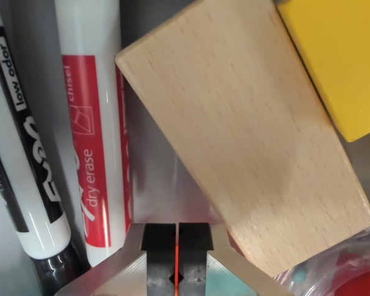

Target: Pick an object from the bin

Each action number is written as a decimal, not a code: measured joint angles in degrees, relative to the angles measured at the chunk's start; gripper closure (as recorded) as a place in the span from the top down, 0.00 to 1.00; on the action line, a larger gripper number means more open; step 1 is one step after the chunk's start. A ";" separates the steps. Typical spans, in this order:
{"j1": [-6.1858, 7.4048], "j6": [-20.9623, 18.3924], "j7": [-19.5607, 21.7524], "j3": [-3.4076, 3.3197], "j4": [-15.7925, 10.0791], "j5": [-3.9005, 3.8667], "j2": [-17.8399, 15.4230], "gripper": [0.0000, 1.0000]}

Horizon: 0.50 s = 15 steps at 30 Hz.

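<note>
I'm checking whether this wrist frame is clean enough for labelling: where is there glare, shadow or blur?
In the wrist view, bright glare streaks run down the red marker and the black marker; the wooden block is evenly lit, with a soft sheen low on its face; the yellow block looks slightly soft; the gripper at the bottom edge is close and a little blurred; dark shadow fills the gaps between the markers.

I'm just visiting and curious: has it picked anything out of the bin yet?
Not that I can see. The gripper is shut with nothing visible between its pads. The pale wooden block, red-labelled dry-erase marker and yellow block lie untouched, so picking remains.
</note>
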 joint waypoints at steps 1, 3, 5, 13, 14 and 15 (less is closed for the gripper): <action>0.00 0.00 0.00 0.00 0.00 0.00 0.00 0.00; 0.00 0.00 0.00 0.00 0.00 0.00 0.00 0.00; 0.00 0.00 0.00 0.00 0.00 0.00 0.00 0.00; 0.00 -0.11 0.00 0.00 -0.03 0.00 -0.14 0.00; 0.00 -0.18 0.00 0.00 -0.06 0.00 -0.27 0.00; 0.00 -0.28 0.00 0.00 -0.11 0.00 -0.45 0.00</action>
